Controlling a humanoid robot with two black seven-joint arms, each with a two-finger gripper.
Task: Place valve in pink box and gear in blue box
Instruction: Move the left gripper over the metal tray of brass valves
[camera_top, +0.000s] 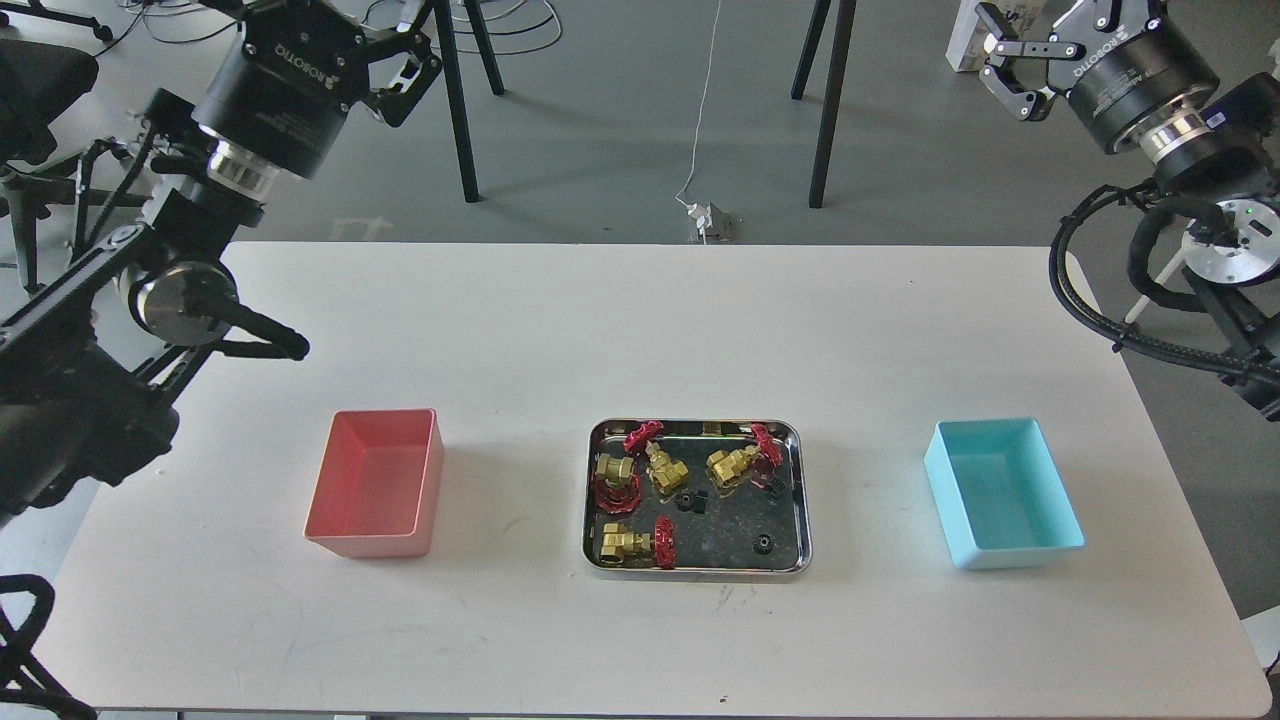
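Sitting in the steel tray (800, 500) between the empty pink box (378, 480) and blue box (1005, 492), the valve (628, 543) looks dense and rigid, its brass body the best hold; the gear (761, 544) looks light and fiddly. Left gripper (385, 45) and right gripper (1030, 55) hang apart, empty, far off.

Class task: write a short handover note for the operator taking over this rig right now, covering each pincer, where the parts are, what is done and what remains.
Left pincer: open, empty, raised beyond the table's far left corner.
Right pincer: open, empty, raised beyond the far right corner.
Steel tray at table centre holds four valves, e.g. valve, and black gears, e.g. gear.
Pink box, left of tray: empty.
Blue box, right of tray: empty.
Done: nothing sorted.
Left: valve into pink box, gear into blue box.
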